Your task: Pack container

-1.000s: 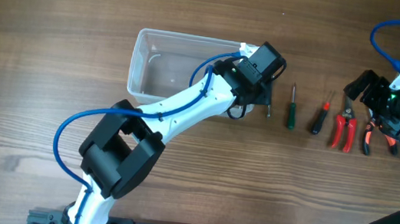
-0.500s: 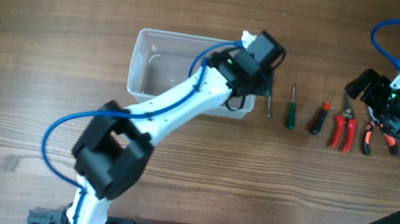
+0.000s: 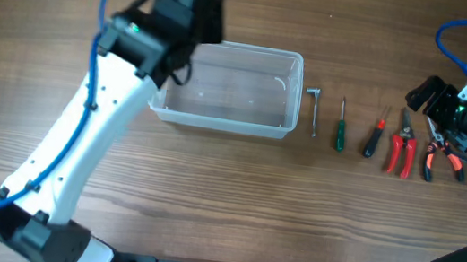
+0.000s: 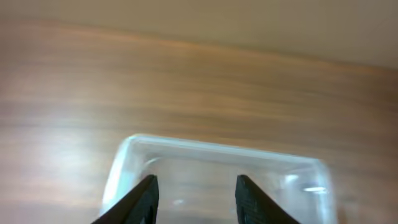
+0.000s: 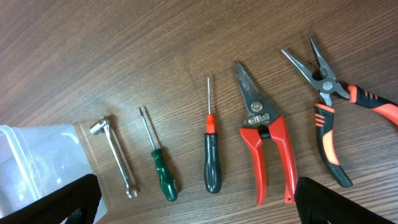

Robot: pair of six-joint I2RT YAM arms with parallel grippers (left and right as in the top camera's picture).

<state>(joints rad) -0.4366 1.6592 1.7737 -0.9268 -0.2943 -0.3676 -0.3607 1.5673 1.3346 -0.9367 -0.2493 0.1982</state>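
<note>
Container (image 3: 220, 127) first: it sits left of centre on the wooden table (image 3: 206, 200), clear, and it looks empty to me, with every tool lying on the wood to its right. My left gripper (image 4: 196, 200) hangs above the container's far left end, fingers parted with only air between them, holding nothing. Just beside the right wall lies the L-shaped key (image 3: 313, 112), then the green screwdriver (image 3: 339, 131), the black-handled screwdriver (image 3: 371, 140), the red cutters (image 3: 400, 151) and the orange-handled pliers (image 3: 433, 157). My right gripper (image 5: 198, 202) hovers over that row, spread wide and empty. I judge packing has not begun, so the step in hand is lifting my left gripper clear, before a first pick. To do that pick well I would take one tool at a time, close across the middle of a handle rather than a thin shaft, and bring the fingertips right down to the wood, since these all lie flat. The key rests so near the wall that a finger may nudge the tub. As for what I cannot make out: my left arm covers the container's left end from above, my left wrist view is blurred and cuts off the near rim, and one pliers handle runs out of my right wrist view.
</note>
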